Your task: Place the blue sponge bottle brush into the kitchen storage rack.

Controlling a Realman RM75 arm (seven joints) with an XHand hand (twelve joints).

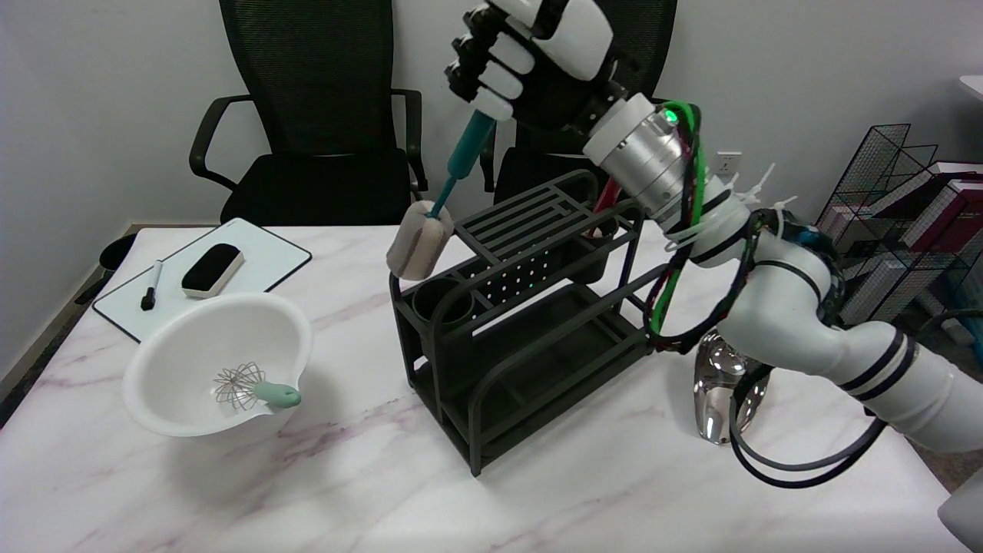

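Your right hand (530,57) has its fingers curled tight around the handle of the brush (445,200), whose sponge head hangs tilted just above the rack (522,330), over its round cup at the left end. Left of you, a white bowl (219,369) holds a whisk (253,388).

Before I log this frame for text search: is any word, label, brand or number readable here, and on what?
None can be read.
The whiteboard shows no writing.
Marker and eraser: no legible print.
Books in the wire rack: spines too blurred to read.
The brush and storage rack show no labels.
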